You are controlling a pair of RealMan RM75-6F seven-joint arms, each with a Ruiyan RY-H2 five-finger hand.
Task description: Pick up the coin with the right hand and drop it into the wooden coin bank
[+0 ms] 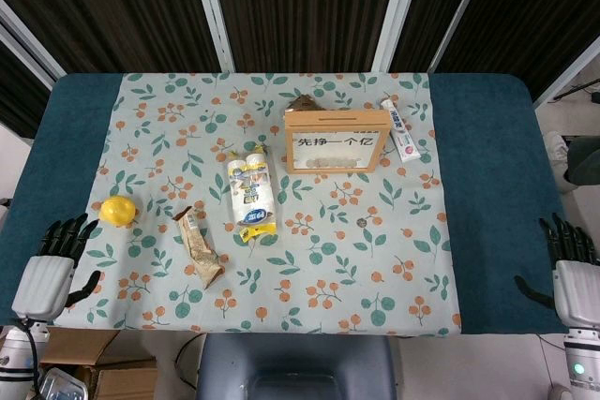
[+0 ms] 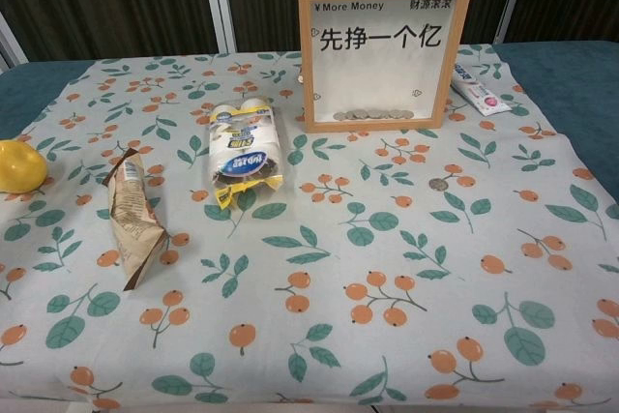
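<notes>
The dark teal table (image 1: 487,185) carries a pale floral tablecloth with leaves and orange berries (image 1: 281,278), on which everything lies. In the head view both arms hang low at the near corners: the left robot hand (image 1: 52,264) sits at about 8 o'clock off the cloth's edge, palm-back grey, dark fingers apart and pointing up the table, holding nothing; the right robot hand (image 1: 567,264) mirrors it at about 4 o'clock, fingers likewise spread and released, touching nothing. The chest view shows neither of them. The wooden framed coin bank with a clear front and black Chinese lettering (image 2: 385,50) stands upright at 12 o'clock, a thin row of coins lying along its bottom inside. At about 10 o'clock from the cloth's centre lies a clear wrapped pack of small white rolls with yellow and blue labels (image 2: 244,150), and at 8 o'clock a crumpled brown snack wrapper (image 2: 131,220). A yellow lemon (image 1: 118,211) rests at 9 o'clock near the left robot hand. A white toothpaste tube (image 1: 400,130) lies just to the bank's right. The small round coin (image 2: 438,184) lies flat on the cloth in front of the bank, toward 5 o'clock from it, well apart from the right robot hand.
</notes>
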